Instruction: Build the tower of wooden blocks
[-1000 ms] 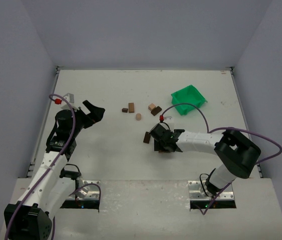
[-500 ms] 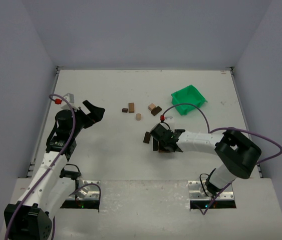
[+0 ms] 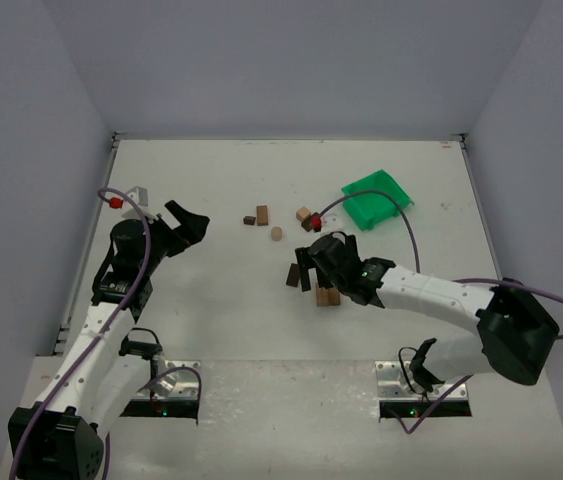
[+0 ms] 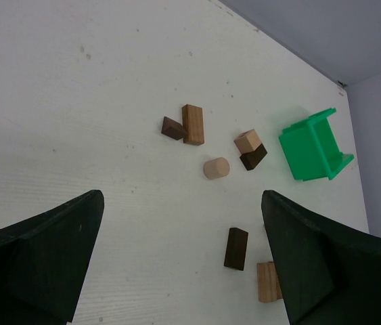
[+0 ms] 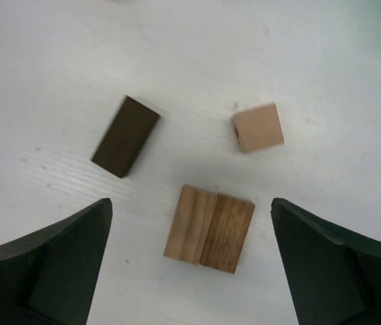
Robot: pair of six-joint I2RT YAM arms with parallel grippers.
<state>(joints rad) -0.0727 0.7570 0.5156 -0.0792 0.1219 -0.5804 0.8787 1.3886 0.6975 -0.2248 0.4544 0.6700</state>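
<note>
Wood block tower [image 5: 209, 229] released, right jaws raised

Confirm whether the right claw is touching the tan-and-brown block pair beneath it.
Apart. The right wrist view shows the right claw open, with bare table visible on both sides between it and the block pair.

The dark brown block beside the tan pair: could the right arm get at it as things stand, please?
Probably yes: the right arm hangs just over the dark block, jaws open, and nothing else touches it.
</note>
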